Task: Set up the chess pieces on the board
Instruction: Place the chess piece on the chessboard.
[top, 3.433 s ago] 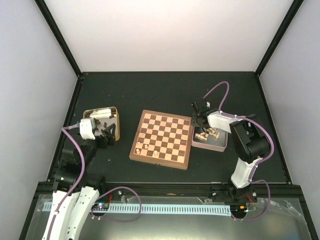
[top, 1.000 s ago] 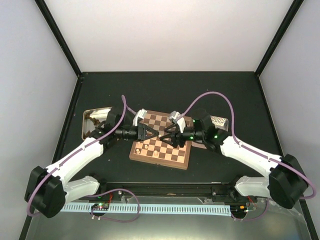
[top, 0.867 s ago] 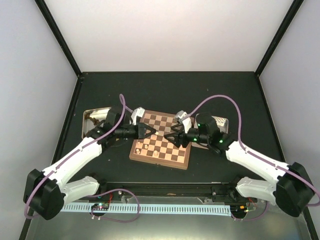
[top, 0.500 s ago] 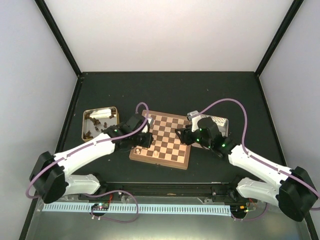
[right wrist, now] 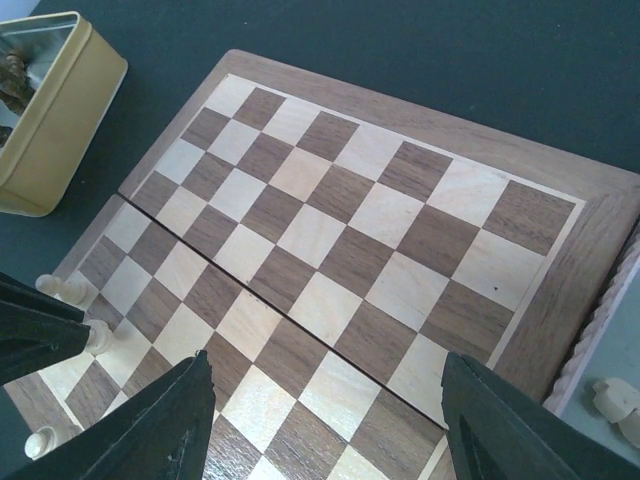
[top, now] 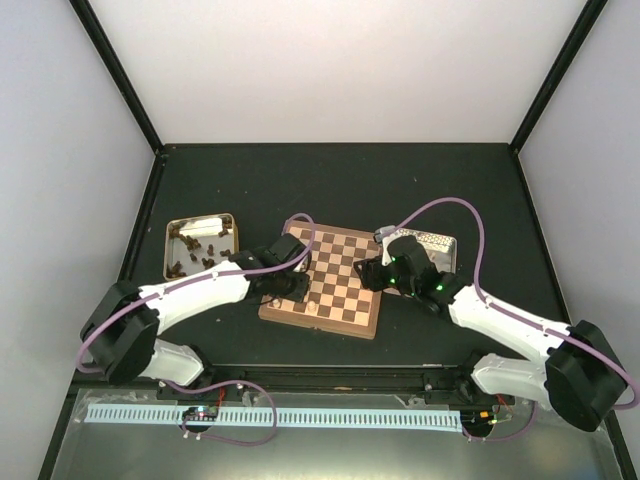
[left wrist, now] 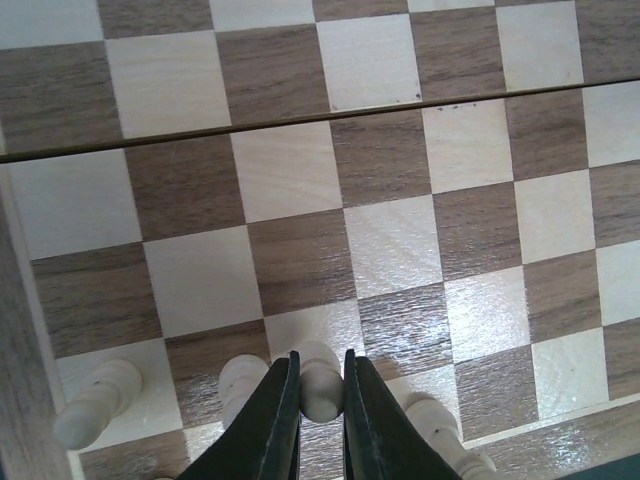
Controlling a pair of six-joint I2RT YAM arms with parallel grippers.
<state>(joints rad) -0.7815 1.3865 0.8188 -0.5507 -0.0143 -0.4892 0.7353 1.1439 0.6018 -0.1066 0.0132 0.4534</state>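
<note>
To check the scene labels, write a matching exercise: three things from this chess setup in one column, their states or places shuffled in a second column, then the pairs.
Things
1. left gripper
2. right gripper
3. rectangular yellow metal tin

States
A. beside the square wooden chessboard, with dark brown chess pieces inside
B. shut on a pale beige wooden chess piece
C. open above the chessboard, holding nothing

Pairs: 1-B, 2-C, 3-A

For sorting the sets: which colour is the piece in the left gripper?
Pale beige; the chess piece shows best in the left wrist view.
</note>
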